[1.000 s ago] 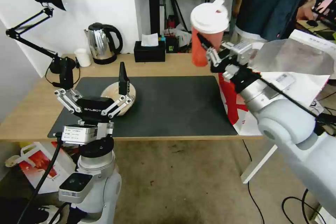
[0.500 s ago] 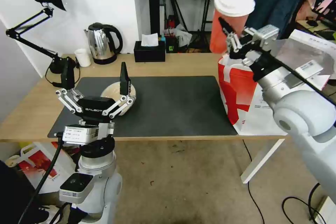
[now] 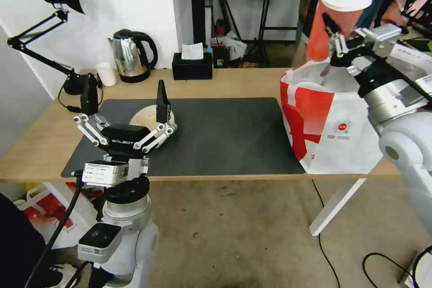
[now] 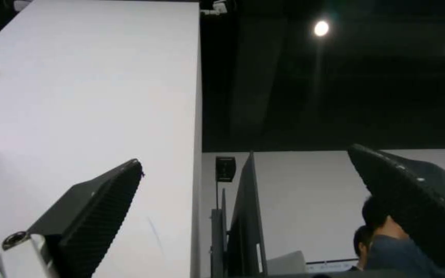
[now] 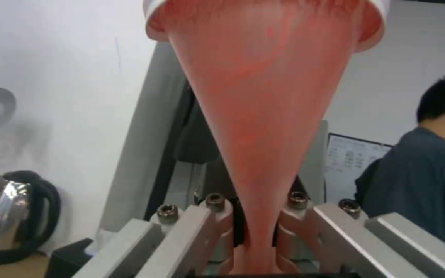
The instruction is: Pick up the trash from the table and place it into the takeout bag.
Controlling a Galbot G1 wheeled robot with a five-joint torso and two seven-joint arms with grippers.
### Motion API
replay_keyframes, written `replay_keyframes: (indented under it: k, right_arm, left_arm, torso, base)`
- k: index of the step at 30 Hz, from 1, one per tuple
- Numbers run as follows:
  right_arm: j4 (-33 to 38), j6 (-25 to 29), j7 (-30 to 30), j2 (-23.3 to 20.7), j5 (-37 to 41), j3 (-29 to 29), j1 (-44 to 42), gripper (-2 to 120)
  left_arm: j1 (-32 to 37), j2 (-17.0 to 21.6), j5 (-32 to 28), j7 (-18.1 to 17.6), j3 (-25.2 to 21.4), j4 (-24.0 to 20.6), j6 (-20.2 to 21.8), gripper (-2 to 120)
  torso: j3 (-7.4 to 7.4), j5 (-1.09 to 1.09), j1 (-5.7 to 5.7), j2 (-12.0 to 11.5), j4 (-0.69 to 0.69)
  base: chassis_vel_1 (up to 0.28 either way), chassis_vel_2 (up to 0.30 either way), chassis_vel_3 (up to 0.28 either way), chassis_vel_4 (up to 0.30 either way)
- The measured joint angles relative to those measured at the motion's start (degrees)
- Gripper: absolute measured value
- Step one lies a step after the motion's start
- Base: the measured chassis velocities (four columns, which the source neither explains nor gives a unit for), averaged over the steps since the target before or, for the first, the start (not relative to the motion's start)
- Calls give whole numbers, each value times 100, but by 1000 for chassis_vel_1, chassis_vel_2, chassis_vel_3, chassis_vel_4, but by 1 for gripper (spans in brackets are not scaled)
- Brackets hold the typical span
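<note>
cup now over the bag
right gripper (image 3: 335,36) clamping the red cup (image 3: 335,13) has swung from mid-table above the takeout bag (image 3: 333,130); left gripper (image 3: 126,99) spread, empty.

The left gripper (image 3: 123,99) carries the word "GALBOT" in white on its black body. The takeout bag (image 3: 333,135) bears a small red round logo with print beneath it, too small to read.
</note>
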Motion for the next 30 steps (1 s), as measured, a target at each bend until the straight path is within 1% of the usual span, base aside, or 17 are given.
replay_keyframes:
  k: [9,30]
  right_arm:
    - [-142,8,7,140,-209,133,-158,4]
    - [-565,-24,112,164,-554,300,-251,4]
  left_arm:
    - [4,1,-1,0,-3,-22,-1,100]
    - [-3,2,-10,-5,-4,-37,-7,100]
  torso:
    - [0,0,0,0,0]
    - [0,0,0,0,0]
  base:
    - [0,0,0,0]
    - [0,0,0,0]
